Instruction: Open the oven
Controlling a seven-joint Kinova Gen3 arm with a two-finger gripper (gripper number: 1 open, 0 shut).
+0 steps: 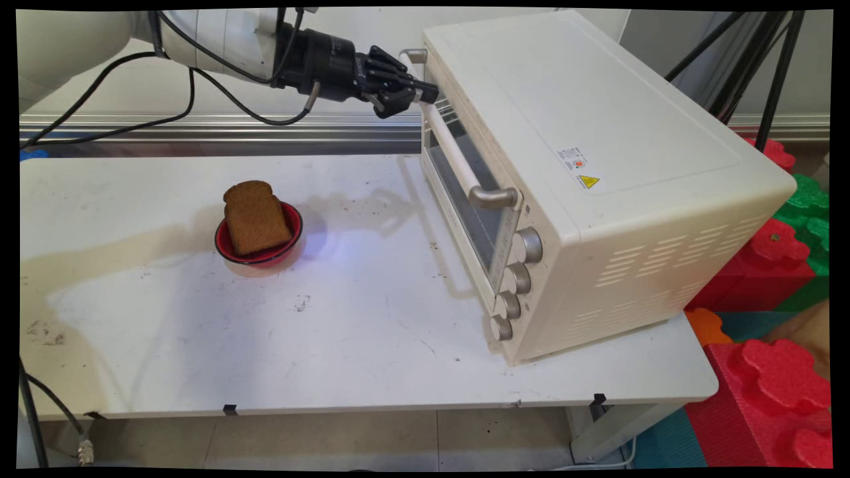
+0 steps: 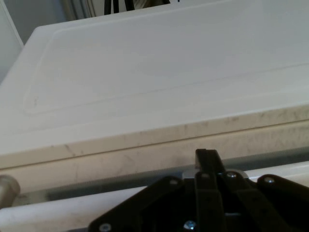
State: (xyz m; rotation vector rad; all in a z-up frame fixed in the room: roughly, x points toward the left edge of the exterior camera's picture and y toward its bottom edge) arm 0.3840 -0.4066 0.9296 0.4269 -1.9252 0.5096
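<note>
So the biggest thing on the white table [image 1: 199,358] is the cream toaster oven [image 1: 597,166], sitting at the right end with its glass door [image 1: 465,192] facing left and shut, or very near it. Four knobs [image 1: 514,285] run down the front next to the glass. Off to the left, well apart from the oven, there's a red bowl [image 1: 292,229] with a slice of brown toast [image 1: 255,216] propped up in it.

The black gripper [image 1: 415,93] is up at the far end of the door's long handle bar [image 1: 458,156], right by the top edge of the door. From the main view the fingers look drawn in narrow around that end of the bar, and the hand view shows the linkage folded close with one finger [image 2: 207,162] poking up against the oven's front lip. I can't see both pads on the bar, so a real grip is my guess, not a sure thing.

If it's pulling the door open, I'd say follow the arc of the bottom hinge instead of yanking straight out. Grabbing near the end means the bar could twist or slip, so go slow. The oven looks light enough to slide on the table too.
</note>
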